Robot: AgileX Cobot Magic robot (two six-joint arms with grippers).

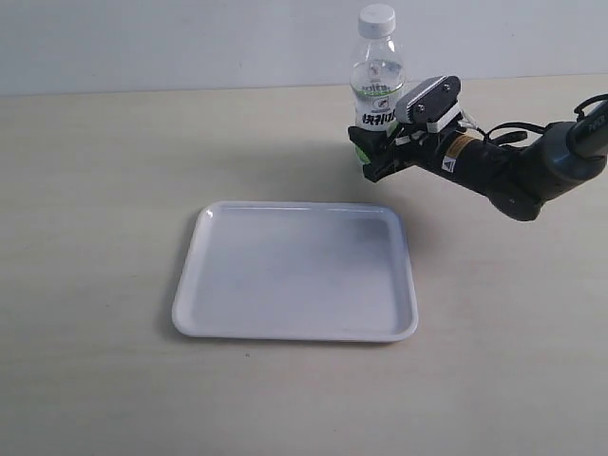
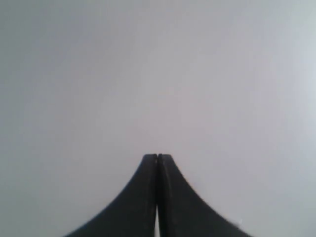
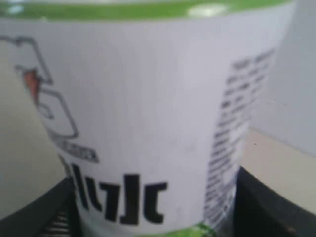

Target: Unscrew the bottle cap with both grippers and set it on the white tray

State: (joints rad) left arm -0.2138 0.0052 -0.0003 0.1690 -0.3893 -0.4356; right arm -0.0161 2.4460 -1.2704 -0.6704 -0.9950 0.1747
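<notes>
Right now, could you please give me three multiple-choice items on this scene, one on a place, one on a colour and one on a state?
1. In the exterior view, where is the bottle relative to the white tray?
A) inside it
B) beyond its far right corner
C) in front of its near edge

2. What colour is the bottle cap?
A) white
B) green
C) red

3. What state is the right gripper in?
A) open, clear of the bottle
B) shut on the bottle at its label
C) shut on the cap

Answers:
1 B, as the bottle is upright behind that corner.
2 A, as the cap on top of the neck is white.
3 B, as its jaws clamp the label from both sides.
</notes>
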